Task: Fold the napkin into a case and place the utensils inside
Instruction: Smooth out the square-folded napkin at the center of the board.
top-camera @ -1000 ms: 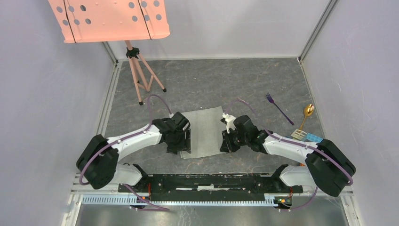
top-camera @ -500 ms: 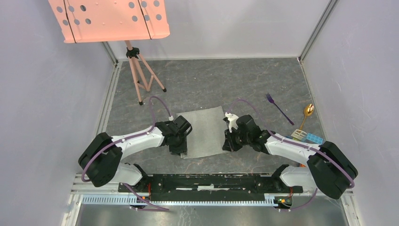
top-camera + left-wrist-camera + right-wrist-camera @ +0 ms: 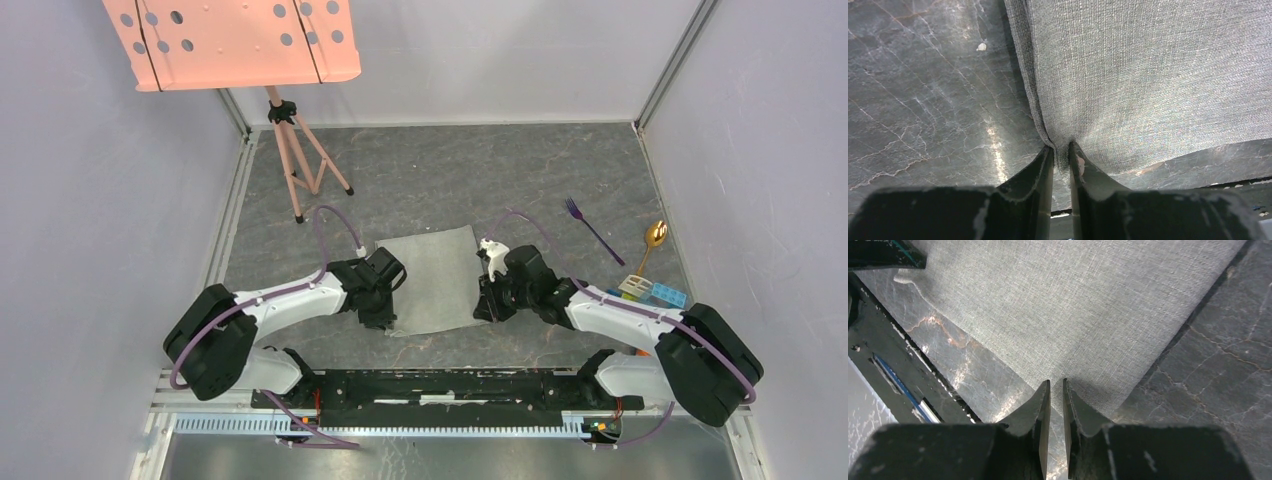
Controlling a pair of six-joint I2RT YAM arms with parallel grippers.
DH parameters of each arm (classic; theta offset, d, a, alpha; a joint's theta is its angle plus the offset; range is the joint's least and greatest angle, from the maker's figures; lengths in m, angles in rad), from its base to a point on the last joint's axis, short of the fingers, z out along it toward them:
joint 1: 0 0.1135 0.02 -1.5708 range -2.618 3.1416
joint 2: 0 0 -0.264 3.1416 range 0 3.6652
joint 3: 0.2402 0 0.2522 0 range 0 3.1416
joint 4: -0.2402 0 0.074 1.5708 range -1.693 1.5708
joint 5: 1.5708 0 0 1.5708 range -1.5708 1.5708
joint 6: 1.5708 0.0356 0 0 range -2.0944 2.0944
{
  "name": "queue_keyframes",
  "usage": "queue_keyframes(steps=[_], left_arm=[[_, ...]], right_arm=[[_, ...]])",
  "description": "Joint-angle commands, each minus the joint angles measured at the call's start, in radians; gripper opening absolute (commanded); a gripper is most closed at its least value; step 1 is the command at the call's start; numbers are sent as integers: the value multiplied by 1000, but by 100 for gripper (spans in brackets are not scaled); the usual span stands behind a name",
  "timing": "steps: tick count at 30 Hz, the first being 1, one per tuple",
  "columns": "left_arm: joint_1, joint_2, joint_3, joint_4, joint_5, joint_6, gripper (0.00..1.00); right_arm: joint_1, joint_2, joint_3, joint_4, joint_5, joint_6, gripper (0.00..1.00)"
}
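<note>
The grey napkin [image 3: 435,275] lies flat on the dark table between the two arms. My left gripper [image 3: 386,318] sits at its near left corner. In the left wrist view the cloth [image 3: 1148,75] bunches up between the left gripper's [image 3: 1062,150] closed tips. My right gripper [image 3: 488,304] is at the near right corner, and the right wrist view shows its narrow jaws [image 3: 1056,385] over the napkin, with no cloth pinched between them. The purple fork [image 3: 590,228] and the gold-bowled spoon [image 3: 652,240] lie on the table to the right, apart from the cloth. No case is formed.
Colourful toy blocks [image 3: 655,292] sit by the right arm's elbow, just below the spoon. A salmon-pink perforated panel [image 3: 230,40] on a tripod [image 3: 295,165] stands at the back left. The black base rail [image 3: 450,385] runs along the near edge.
The left jaws have closed from wide open onto the napkin's near left edge. The right gripper stays nearly shut and has shifted slightly to the right.
</note>
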Motion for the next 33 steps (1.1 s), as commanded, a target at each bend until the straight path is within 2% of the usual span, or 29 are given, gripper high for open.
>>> queue_keyframes(steps=[1, 6, 10, 14, 19, 22, 25, 28, 29, 30, 33], left_arm=[[-5, 27, -58, 26, -53, -45, 22], [-6, 26, -68, 27, -59, -48, 18], [-5, 21, -68, 15, -68, -48, 16], [-5, 7, -60, -7, -86, -47, 16], [-5, 7, -55, -9, -86, -45, 16], [-5, 12, -62, -3, -86, -48, 16], [-5, 12, -67, -6, -93, -50, 16], [-5, -10, -55, -27, -81, -47, 16], [-6, -27, -46, -36, -76, -45, 18], [-5, -45, -28, -55, -71, -40, 23], [-4, -102, 61, -135, -68, -14, 38]], right_arm=[[-23, 10, -45, 64, 21, -4, 20], [-35, 50, -117, 115, 65, -17, 19], [-34, 57, -25, 62, 3, -32, 19], [-41, -7, 51, -3, 16, -33, 25], [-52, 25, -64, 5, 19, -26, 19], [-52, -24, -117, 1, 96, -28, 19], [-50, -59, -88, -53, 181, -60, 19], [-52, -58, -25, -28, 80, -86, 23], [-51, -53, -1, -8, 34, -83, 25], [-52, -45, 31, 6, 12, -80, 27], [-59, 13, 148, 10, 12, -87, 36]])
